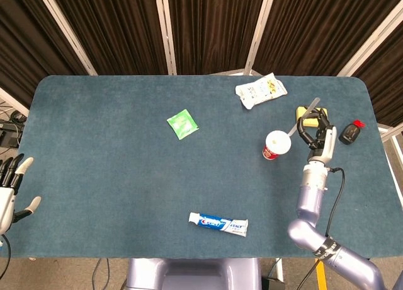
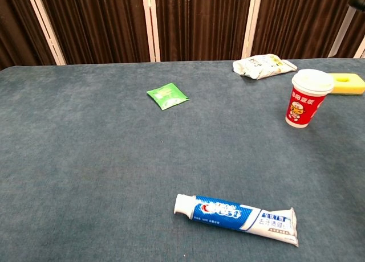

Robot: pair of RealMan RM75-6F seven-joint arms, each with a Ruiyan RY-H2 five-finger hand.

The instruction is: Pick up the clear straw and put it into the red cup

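Observation:
The red cup (image 1: 276, 145) with a white lid stands upright on the right side of the blue table; it shows in the chest view too (image 2: 308, 98). My right hand (image 1: 316, 130) hovers just right of the cup and grips the clear straw (image 1: 303, 116). The straw slants, its lower end close to the cup's rim and its upper end pointing to the far right. In the chest view only a pale stretch of the straw (image 2: 341, 27) shows at the top right. My left hand (image 1: 10, 190) hangs off the near left edge of the table, fingers apart and holding nothing.
A yellow sponge (image 2: 348, 82) lies behind the cup, a small black object with a red tip (image 1: 349, 133) to its right. A snack bag (image 1: 261, 90) sits at the far right, a green packet (image 1: 182, 123) mid-table, and a toothpaste tube (image 1: 218, 223) near the front edge.

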